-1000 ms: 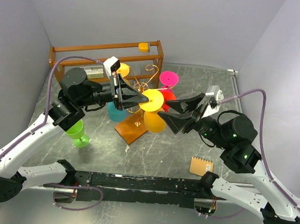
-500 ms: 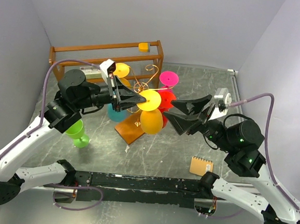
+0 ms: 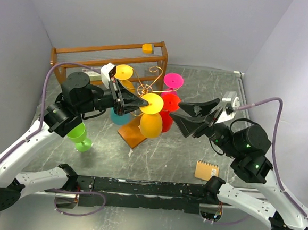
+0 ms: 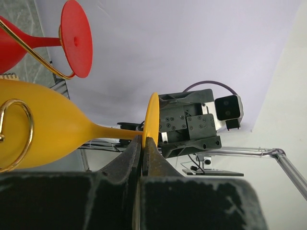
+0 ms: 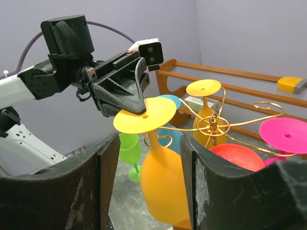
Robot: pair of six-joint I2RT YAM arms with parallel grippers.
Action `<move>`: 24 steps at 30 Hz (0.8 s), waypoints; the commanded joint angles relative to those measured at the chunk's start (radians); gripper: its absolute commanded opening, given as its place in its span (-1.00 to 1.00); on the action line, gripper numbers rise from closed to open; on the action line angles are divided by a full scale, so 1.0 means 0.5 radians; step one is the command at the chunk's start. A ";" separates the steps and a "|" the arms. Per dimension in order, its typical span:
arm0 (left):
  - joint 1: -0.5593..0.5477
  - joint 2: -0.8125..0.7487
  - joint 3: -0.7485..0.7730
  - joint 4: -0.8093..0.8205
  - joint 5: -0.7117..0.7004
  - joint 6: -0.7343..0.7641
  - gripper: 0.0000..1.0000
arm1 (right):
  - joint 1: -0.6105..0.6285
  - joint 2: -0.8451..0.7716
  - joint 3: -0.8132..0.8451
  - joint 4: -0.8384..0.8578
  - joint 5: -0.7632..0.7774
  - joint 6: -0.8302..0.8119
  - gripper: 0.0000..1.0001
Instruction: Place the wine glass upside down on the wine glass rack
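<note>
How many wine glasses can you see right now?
6. Five hang upside down at the wine glass rack: the orange glass, base pinched by the left gripper, yellow glass, teal glass, red glass, pink glass. The green glass stands on the table.

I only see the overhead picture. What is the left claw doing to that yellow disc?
Observer: Its wrist camera shows the left gripper shut on the disc's rim. The disc is the foot of the orange wine glass.
Operator: Is the glass upside down?
Observer: Yes. From the right wrist, its bowl hangs below the foot, with a gold curl of the wine glass rack beside the stem.
</note>
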 commanded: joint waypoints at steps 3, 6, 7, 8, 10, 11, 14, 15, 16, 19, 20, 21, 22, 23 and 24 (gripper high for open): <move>0.031 0.042 0.053 -0.028 -0.048 0.056 -0.86 | 0.004 -0.060 -0.034 0.041 0.099 0.013 0.06; 0.076 0.050 0.044 -0.034 -0.075 0.060 -0.86 | 0.003 -0.064 -0.036 0.039 0.120 0.010 0.06; 0.097 0.047 0.046 -0.053 -0.094 0.071 -0.86 | 0.004 -0.063 -0.036 0.037 0.127 0.008 0.06; 0.121 0.042 0.047 -0.074 -0.109 0.077 -0.86 | 0.004 -0.064 -0.036 0.037 0.135 0.007 0.06; 0.165 0.035 0.044 -0.086 -0.126 0.088 -0.87 | 0.004 -0.060 -0.035 0.040 0.144 0.002 0.06; 0.184 0.034 0.041 -0.084 -0.130 0.093 -0.86 | 0.005 -0.059 -0.036 0.040 0.148 -0.001 0.06; 0.222 0.053 0.042 -0.089 -0.122 0.110 -0.86 | 0.005 -0.053 -0.035 0.043 0.162 -0.009 0.07; 0.227 0.061 0.034 -0.073 -0.110 0.104 -0.86 | 0.004 -0.049 -0.034 0.043 0.165 -0.011 0.07; 0.230 0.076 0.027 -0.051 -0.100 0.097 -0.86 | 0.006 -0.043 -0.035 0.044 0.169 -0.014 0.07; 0.237 0.115 0.030 -0.005 -0.083 0.097 -0.87 | 0.005 -0.035 -0.034 0.049 0.180 -0.022 0.07; 0.239 0.134 0.036 -0.004 -0.079 0.101 -0.86 | 0.006 -0.028 -0.035 0.047 0.183 -0.021 0.07; 0.241 0.147 0.040 0.004 -0.072 0.101 -0.87 | 0.005 -0.022 -0.035 0.040 0.186 -0.022 0.07; 0.243 0.157 0.043 0.013 -0.065 0.099 -0.87 | 0.006 -0.022 -0.034 0.035 0.191 -0.024 0.07; 0.244 0.164 0.045 0.022 -0.060 0.098 -0.86 | 0.004 -0.024 -0.033 0.032 0.197 -0.026 0.07; 0.245 0.170 0.051 0.020 -0.058 0.101 -0.87 | 0.003 -0.029 -0.035 0.031 0.203 -0.027 0.07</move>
